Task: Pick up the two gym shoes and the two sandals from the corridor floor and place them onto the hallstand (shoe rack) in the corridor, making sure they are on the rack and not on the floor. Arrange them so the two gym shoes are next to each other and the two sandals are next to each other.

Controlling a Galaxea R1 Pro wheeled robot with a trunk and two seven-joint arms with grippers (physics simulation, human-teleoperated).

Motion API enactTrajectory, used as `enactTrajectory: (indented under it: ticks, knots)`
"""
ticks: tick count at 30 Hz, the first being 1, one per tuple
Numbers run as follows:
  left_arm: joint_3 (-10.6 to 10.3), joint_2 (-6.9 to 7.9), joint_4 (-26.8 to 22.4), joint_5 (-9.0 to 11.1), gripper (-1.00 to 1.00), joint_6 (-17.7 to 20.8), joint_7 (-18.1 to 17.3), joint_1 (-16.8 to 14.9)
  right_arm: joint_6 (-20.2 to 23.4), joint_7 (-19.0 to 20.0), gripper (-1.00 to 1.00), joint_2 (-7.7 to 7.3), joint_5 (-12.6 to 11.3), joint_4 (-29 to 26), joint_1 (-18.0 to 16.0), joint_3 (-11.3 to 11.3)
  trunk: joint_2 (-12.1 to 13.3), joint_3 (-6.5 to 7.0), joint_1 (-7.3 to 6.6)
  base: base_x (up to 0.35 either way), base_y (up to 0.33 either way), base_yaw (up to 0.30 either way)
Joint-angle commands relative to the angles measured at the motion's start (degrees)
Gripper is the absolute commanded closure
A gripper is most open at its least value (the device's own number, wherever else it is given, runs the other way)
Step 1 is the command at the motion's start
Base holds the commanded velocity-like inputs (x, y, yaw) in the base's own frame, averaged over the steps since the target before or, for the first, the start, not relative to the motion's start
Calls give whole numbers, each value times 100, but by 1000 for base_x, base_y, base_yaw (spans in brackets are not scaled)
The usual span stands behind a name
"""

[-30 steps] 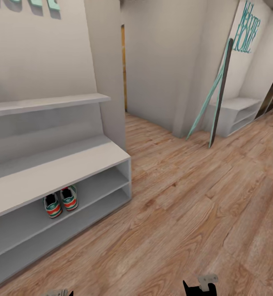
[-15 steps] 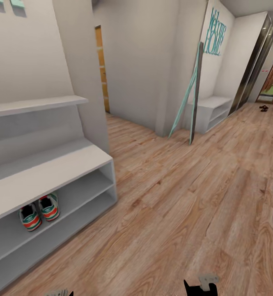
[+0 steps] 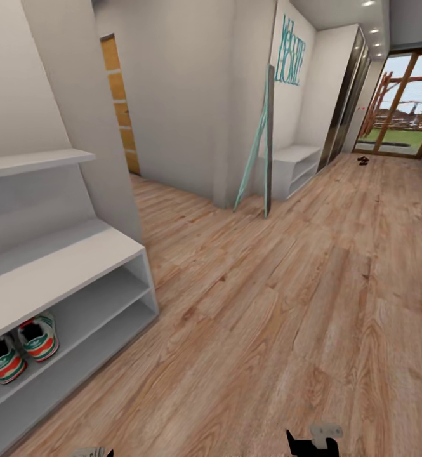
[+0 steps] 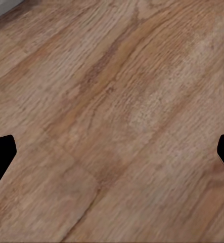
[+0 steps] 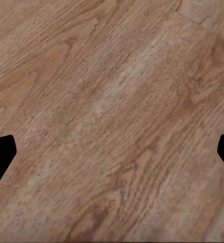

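Both end effectors hang empty over the corridor floor (image 3: 287,304). The left end effector (image 4: 112,152) shows its two dark fingertips at opposite edges of its wrist view, spread wide with bare planks between them; the right end effector (image 5: 112,152) looks the same, released and touching nothing. In the head view only the tips of each arm peek in at the lower edge.

Outward from there, the two gym shoes (image 3: 20,349) sit side by side on the middle tier of the hallstand (image 3: 77,254), under its flat top surface and off the floor, so that half of the task looks done. The two sandals (image 3: 363,160) appear as a small dark pair on the floor far down the corridor, near the glass door (image 3: 404,105); they are too small to make out in detail. A plain low white bench (image 3: 293,166) stands against the wall between, with a leaning mirror (image 3: 268,139) beside it.

The step in hand is probably the drive toward the sandals. Doing it well likely means keeping them centred in the head view, passing clear of the leaning mirror, and stopping near enough that one open end effector can descend over a strap.
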Motion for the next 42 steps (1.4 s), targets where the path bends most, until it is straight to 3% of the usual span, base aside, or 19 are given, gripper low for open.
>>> enactTrajectory:
  ticks: [1, 32, 42]
  knots:
    - [49, -3, 1, -49, -100, -25, -36, -4, -19, 32, -100, -3, -67, 8, -5, 42, -2, -8, -1, 0, 0, -288]
    - [50, -4, -1, -47, -100, -26, -36, -4, -10, 53, -100, -19, -87, 8, -5, 37, -2, -65, -1, 0, 0, -285]
    - [49, -5, -3, -49, -100, -26, -36, -4, -10, 54, -100, -19, -87, 13, -5, 41, -2, -54, -1, 151, 0, -300]
